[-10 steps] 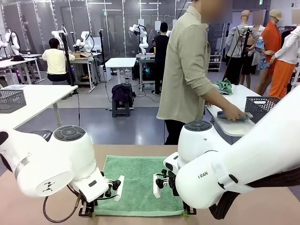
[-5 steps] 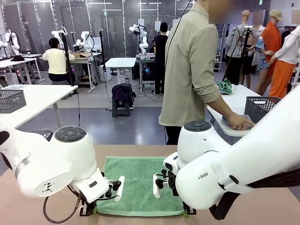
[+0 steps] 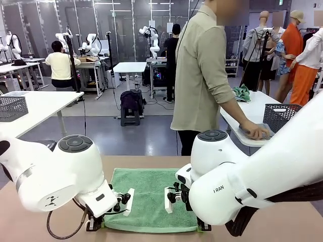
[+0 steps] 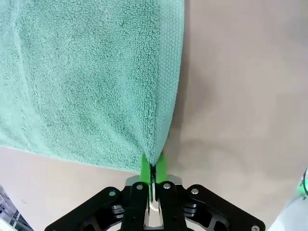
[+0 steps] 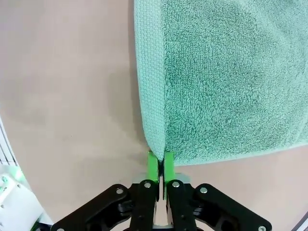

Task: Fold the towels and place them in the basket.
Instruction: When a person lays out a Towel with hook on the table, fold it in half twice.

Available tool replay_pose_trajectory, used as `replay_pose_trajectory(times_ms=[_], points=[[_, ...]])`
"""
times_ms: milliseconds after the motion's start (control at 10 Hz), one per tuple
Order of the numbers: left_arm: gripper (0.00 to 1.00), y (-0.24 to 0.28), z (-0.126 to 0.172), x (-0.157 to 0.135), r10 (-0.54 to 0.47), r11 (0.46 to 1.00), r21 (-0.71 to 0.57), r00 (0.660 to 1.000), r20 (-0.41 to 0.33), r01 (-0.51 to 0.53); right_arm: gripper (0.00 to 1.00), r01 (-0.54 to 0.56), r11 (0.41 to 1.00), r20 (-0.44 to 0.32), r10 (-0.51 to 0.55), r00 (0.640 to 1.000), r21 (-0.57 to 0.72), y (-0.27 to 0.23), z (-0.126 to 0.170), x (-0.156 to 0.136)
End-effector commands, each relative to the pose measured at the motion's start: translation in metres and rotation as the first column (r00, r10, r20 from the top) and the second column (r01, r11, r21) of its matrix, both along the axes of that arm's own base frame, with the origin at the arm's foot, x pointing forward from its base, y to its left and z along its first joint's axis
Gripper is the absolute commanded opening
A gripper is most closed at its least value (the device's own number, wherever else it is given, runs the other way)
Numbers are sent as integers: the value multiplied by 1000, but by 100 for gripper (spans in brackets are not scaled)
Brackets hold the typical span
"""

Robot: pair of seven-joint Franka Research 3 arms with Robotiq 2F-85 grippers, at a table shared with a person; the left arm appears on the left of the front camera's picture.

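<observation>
While arms (image 3: 50, 176) screen green towel (image 3: 151, 194), person (image 3: 204, 75) stands beyond table (image 3: 20, 222).

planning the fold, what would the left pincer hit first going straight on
The green towel: the left pincer is shut on its corner, hem running straight ahead. Beyond the cloth, probably the table, though depth is unclear.

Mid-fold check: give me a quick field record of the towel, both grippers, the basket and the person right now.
towel: green, spread out in one layer on the table
left gripper: shut on one near corner of the towel
right gripper: shut on the other near corner
fold: not yet begun
basket: dark mesh, on the white side table at far right
person: turned towards the side table, hand resting by the basket
</observation>
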State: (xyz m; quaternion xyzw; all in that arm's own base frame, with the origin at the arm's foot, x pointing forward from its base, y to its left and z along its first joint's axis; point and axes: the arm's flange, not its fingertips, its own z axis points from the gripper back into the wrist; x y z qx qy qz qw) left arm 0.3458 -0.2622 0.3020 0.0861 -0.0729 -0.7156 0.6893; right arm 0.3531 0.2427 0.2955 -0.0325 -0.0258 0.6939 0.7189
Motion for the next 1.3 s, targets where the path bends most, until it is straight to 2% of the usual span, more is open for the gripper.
replay_pose_trajectory(times_ms=[0, 100, 400, 500, 700, 900, 1200], points=[[0, 14, 3, -18, 14, 1000, 9, 998, 60, -15, 0, 58, 997, 45, -55, 997, -60, 2, 2, -1], [0, 0, 0, 0, 0, 1000, 0, 1000, 0, 0, 0, 0, 1000, 0, 0, 1000, 0, 0, 0, 0], [0, 0, 0, 0, 0, 1000, 0, 1000, 0, 0, 0, 0, 1000, 0, 0, 1000, 0, 0, 0, 0], [4, 0, 0, 0, -1, 1000, 1, 1000, 2, 1, 5, 9, 1000, 9, -9, 1000, -9, 0, 1, 0], [4, 13, 21, 3, 21, 1000, -18, 999, 28, -21, 5, -17, 1000, 2, 17, 1000, -15, 3, 17, -2], [4, 22, 42, 5, 40, 999, -14, 996, 76, -39, 5, -22, 999, 22, 23, 999, -42, 5, 38, -3], [4, 25, 60, 2, 38, 999, -22, 994, 99, -36, 5, -31, 998, 58, 35, 998, -56, 7, 59, -8]])
